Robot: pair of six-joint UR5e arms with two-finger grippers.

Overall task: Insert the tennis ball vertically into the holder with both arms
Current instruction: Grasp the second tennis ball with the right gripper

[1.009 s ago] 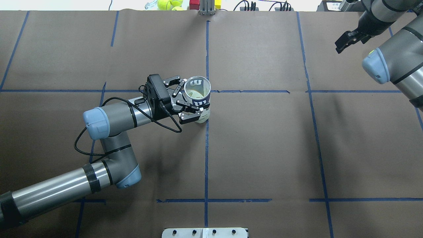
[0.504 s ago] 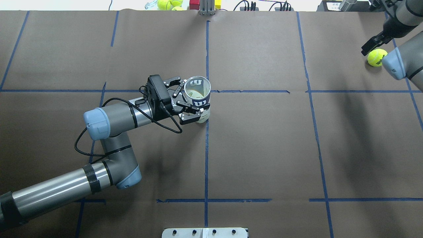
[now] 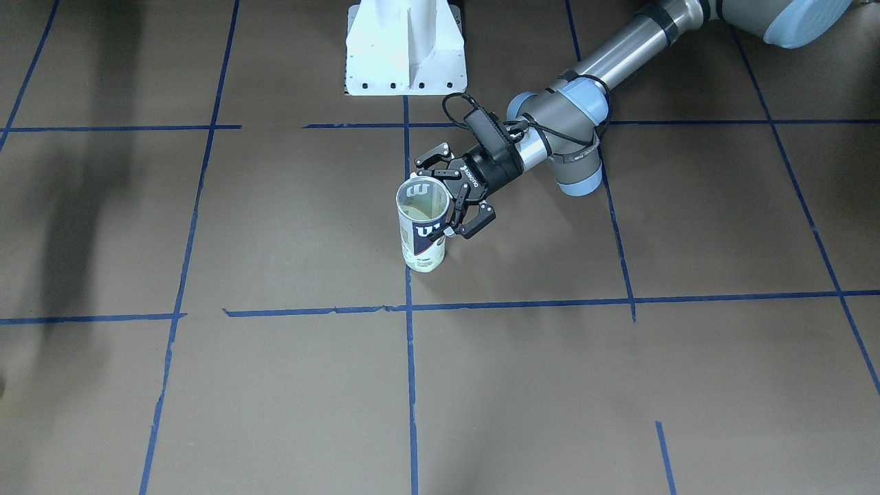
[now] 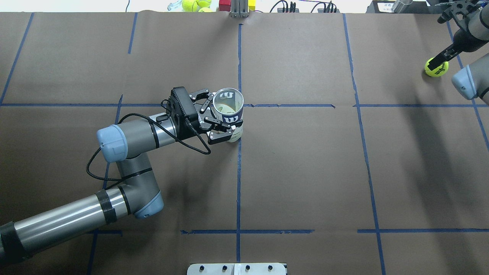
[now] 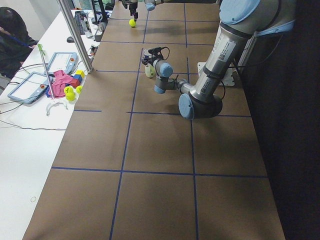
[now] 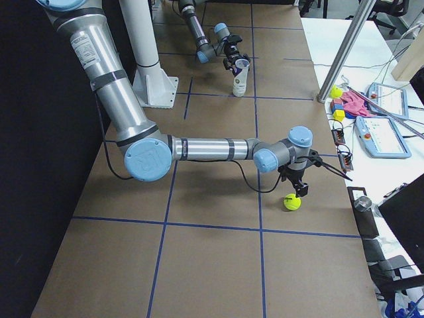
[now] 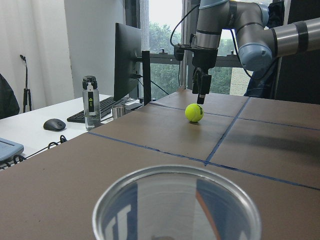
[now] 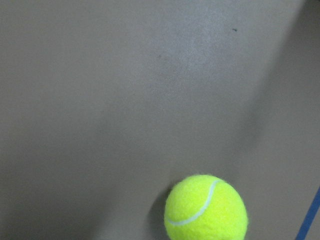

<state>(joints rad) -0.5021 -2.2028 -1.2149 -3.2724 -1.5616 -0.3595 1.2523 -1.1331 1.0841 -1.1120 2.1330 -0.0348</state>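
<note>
The overhead view shows tennis ball (image 4: 436, 67) lettering beside right claw (image 4: 439, 60).

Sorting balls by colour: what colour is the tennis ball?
Fluorescent yellow-green tennis ball, clearest in the right wrist view.

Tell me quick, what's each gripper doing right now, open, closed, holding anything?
Left gripper: shut on the clear plastic tennis-ball can, upright on the table.
Right gripper: just above the fuzzy yellow-green tennis ball; open.

right gripper (image 4: 439, 61) open
</note>
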